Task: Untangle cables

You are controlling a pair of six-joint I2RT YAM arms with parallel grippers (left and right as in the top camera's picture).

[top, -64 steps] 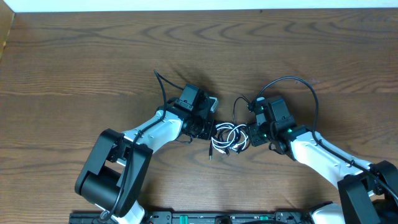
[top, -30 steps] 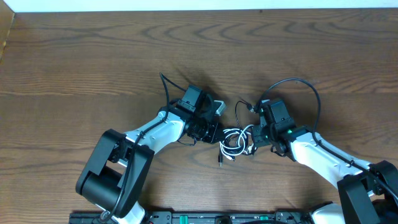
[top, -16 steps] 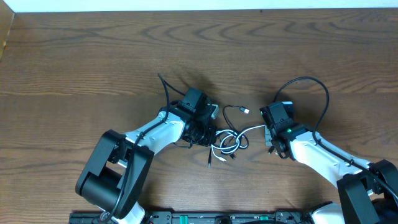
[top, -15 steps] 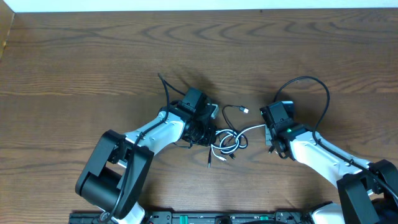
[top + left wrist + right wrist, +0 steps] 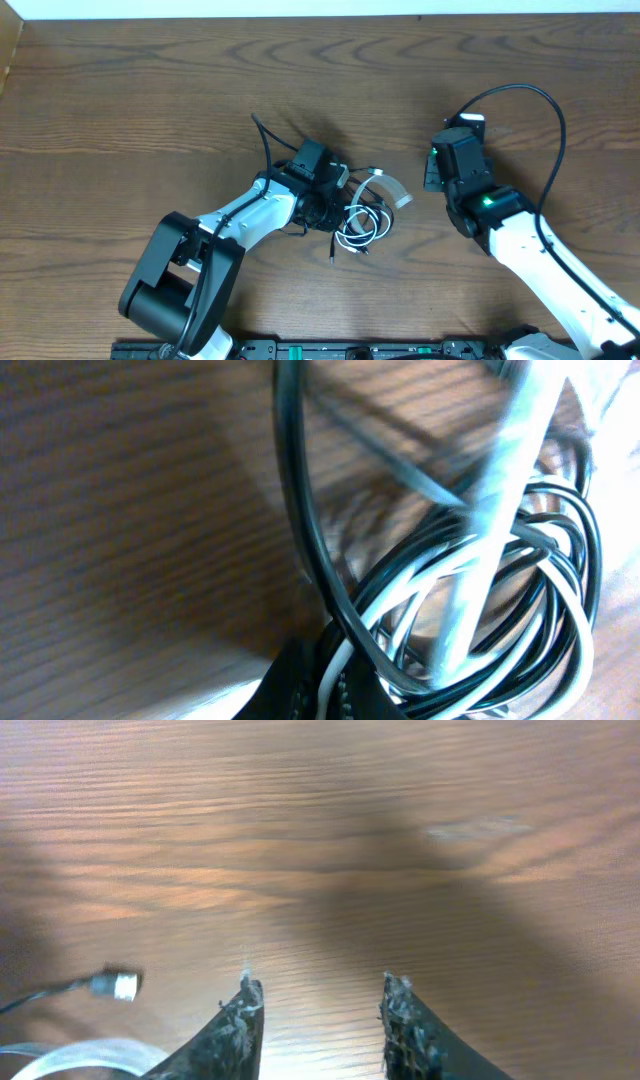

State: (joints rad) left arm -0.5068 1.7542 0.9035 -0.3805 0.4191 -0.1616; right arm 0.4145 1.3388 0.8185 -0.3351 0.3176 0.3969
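Brown wooden table [image 5: 150,90] filled the overhead view. Just left of the frame's centre, the left gripper [image 5: 328,205] was pressed shut on a knot of at least three cables. A thin white cord [image 5: 388,186] arced up and right out of the coil, blurred, while a thin black cord [image 5: 350,226] looped through it. The right gripper [image 5: 432,172] hung right of centre, apart from the bundle and holding nothing.

In the left wrist view the black and white cords [image 5: 585,660] wound round each other in several loops and ran down into the closed jaws at the bottom edge.

In the right wrist view the fingers [image 5: 235,1025] stood spread with bare wood between them. A small silver-tipped plug [image 5: 118,984] lay at lower left.

I judged the job barely begun, with one free end out and the coils yet to be separated.
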